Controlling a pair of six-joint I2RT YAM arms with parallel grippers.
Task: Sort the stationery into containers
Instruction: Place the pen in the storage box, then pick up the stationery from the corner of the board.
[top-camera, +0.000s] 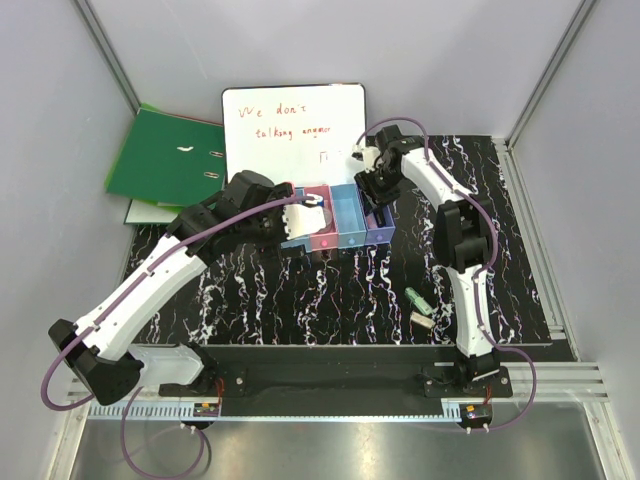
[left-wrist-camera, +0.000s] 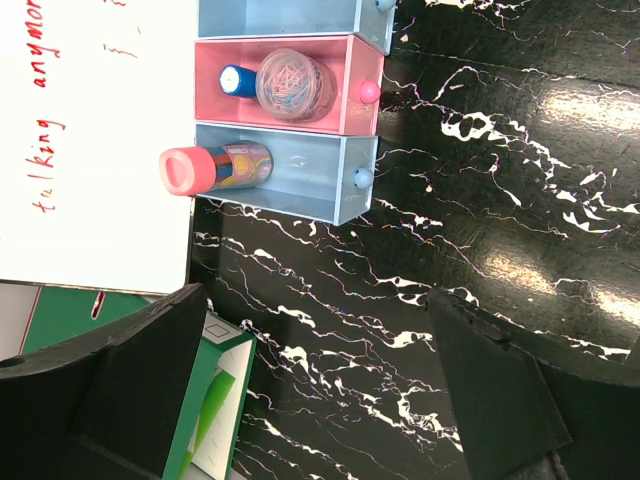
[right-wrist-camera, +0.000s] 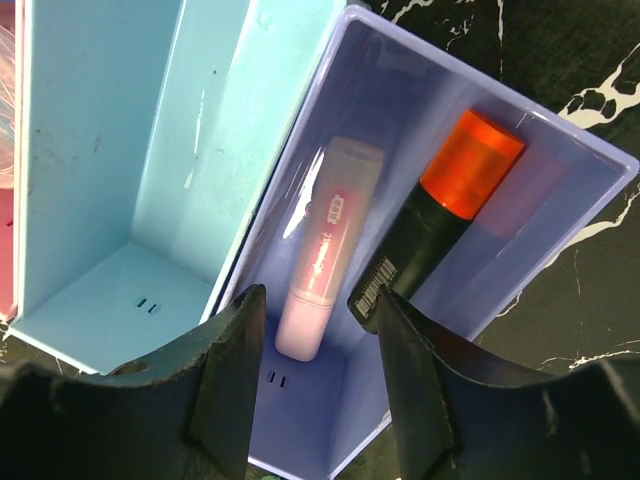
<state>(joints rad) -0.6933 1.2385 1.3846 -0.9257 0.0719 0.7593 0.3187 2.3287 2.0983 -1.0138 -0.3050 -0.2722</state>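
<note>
I am looking down on the black marbled table (top-camera: 330, 290), where the containers (top-camera: 345, 205) are sitting in a joined row just in front of the whiteboard (top-camera: 290, 125). Both arms are reaching over that row.

The left gripper (left-wrist-camera: 315, 300) is hanging with its fingers spread wide and nothing between them. It is looking at the pink-capped cylinder (left-wrist-camera: 215, 168) in a light blue bin and, in the pink bin beside it, the clear round pot (left-wrist-camera: 293, 83) touching the blue-capped small tube (left-wrist-camera: 237, 80).

The right gripper (right-wrist-camera: 318, 298) is hovering over the purple bin with its fingers parted. The red-and-black marker (right-wrist-camera: 440, 215) and the small pink bar (right-wrist-camera: 325, 250) are lying side by side on that bin's floor, and the bar seems free of the fingers, though the angle is making that hard to confirm.

The green stick (top-camera: 417, 299) is lying loose on the table, well back toward the near edge from the right gripper and just beside the right arm's lower link. Its long axis is slanting from far-left to near-right. I am judging the right arm the nearer one for it.
</note>
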